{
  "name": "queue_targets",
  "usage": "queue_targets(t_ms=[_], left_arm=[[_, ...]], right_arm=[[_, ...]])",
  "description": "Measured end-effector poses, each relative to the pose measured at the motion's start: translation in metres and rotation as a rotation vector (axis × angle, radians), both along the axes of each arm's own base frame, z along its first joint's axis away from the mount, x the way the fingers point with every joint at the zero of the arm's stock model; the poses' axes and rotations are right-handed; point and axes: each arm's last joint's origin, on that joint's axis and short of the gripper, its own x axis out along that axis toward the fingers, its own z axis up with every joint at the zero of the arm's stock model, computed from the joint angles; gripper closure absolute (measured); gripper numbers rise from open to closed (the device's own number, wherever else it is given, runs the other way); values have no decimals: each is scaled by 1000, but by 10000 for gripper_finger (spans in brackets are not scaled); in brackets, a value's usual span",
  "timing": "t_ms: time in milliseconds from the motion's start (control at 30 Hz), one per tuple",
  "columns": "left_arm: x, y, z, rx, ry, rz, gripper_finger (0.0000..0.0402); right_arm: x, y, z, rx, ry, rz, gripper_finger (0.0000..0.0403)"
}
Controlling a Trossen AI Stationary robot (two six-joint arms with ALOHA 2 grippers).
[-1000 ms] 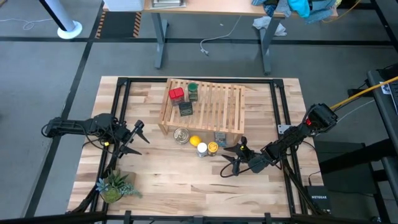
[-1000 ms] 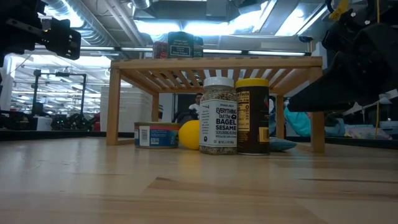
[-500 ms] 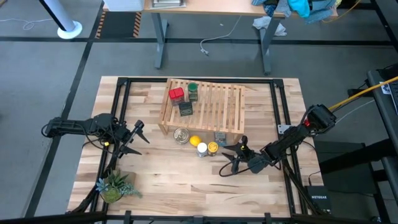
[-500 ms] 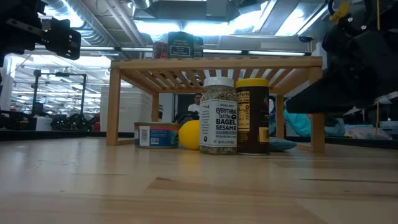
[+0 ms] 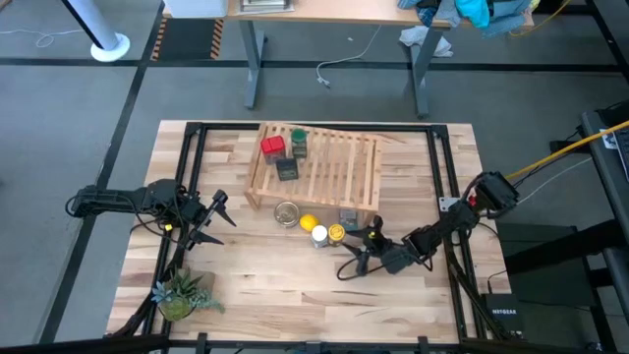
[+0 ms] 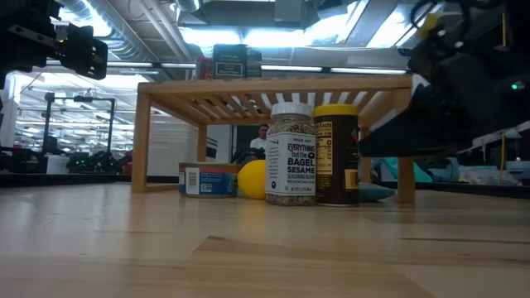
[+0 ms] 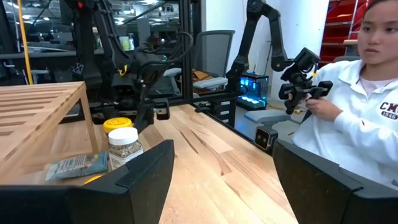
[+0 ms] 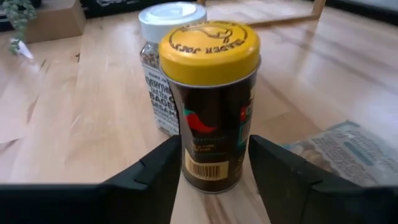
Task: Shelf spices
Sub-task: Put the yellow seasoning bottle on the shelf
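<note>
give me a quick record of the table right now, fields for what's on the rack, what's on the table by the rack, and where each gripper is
on rack: red tin, green-lidded jar and dark grey tin on the shelf
on table by rack: white-lidded jar, yellow-lidded jar, silver round tin, a yellow ball, blue packet
right gripper: open, fingers just short of the yellow-lidded jar
left gripper: open, waiting at the table's left
also: potted plant at the near left corner

The right pincer (image 5: 356, 258) reaches low over the table, fingers spread, while the left pincer (image 5: 220, 218) waits open at the left.
</note>
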Motion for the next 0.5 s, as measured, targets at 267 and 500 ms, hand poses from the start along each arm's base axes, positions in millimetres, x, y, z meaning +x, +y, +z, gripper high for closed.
queue_targets(t_ms=[267, 500], left_arm=[[0, 0, 0, 0, 0, 0, 135], [0, 0, 0, 0, 0, 0, 135]], right_arm=[[5, -8, -1, 27, 19, 19, 163], [6, -10, 0, -3, 19, -1, 128]])
